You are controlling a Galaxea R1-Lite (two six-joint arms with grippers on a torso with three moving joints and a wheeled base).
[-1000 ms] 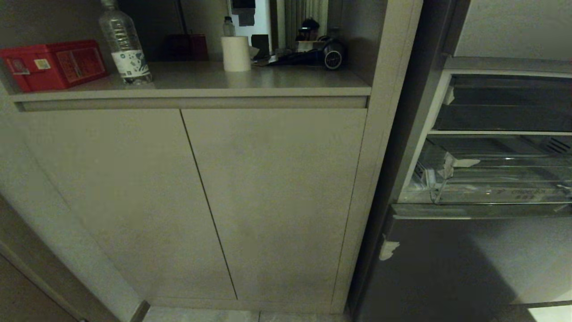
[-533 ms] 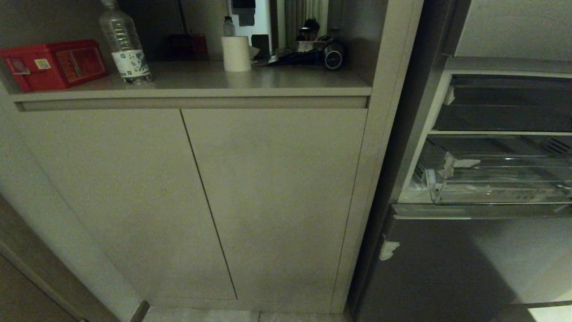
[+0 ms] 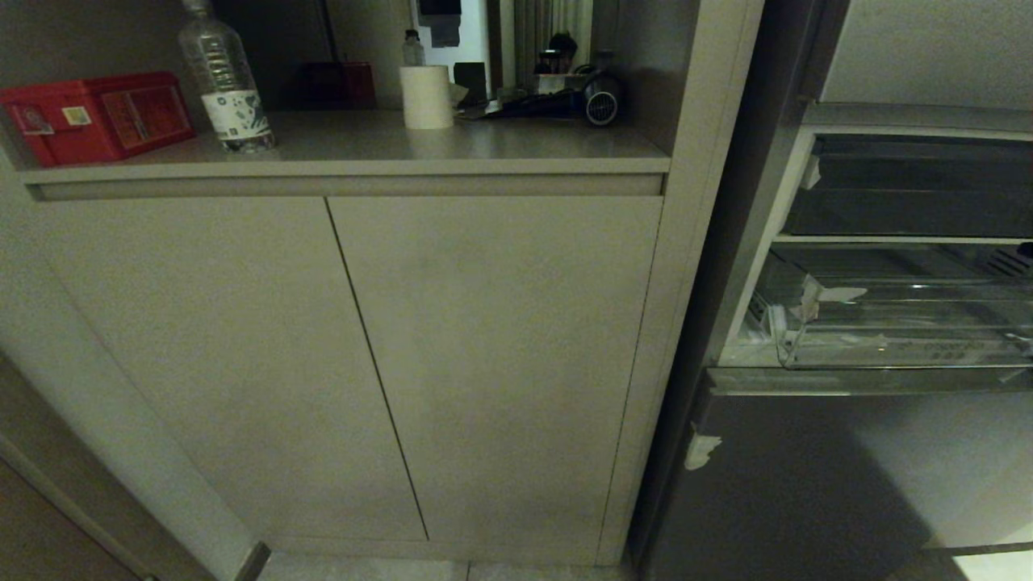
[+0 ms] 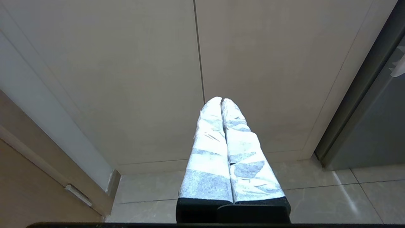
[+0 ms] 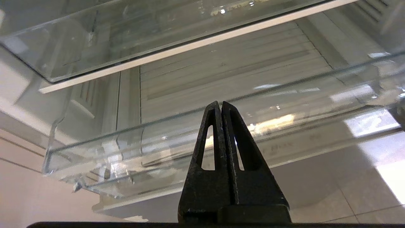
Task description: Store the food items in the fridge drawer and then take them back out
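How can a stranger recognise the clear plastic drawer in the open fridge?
Look inside the open fridge, right of the beige cupboard. Under the darker, smoky drawer sits the clear plastic drawer. Unlike that one it is see-through, with white tape scraps at its left corner.

Home kitchen: open fridge (image 3: 904, 242) beside beige cabinets (image 3: 363, 363).

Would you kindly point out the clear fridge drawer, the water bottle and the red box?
fridge drawer (image 3: 896, 351), head view, front lip.
water bottle (image 3: 234, 113), head view, label.
red box (image 3: 97, 113), head view, front face.
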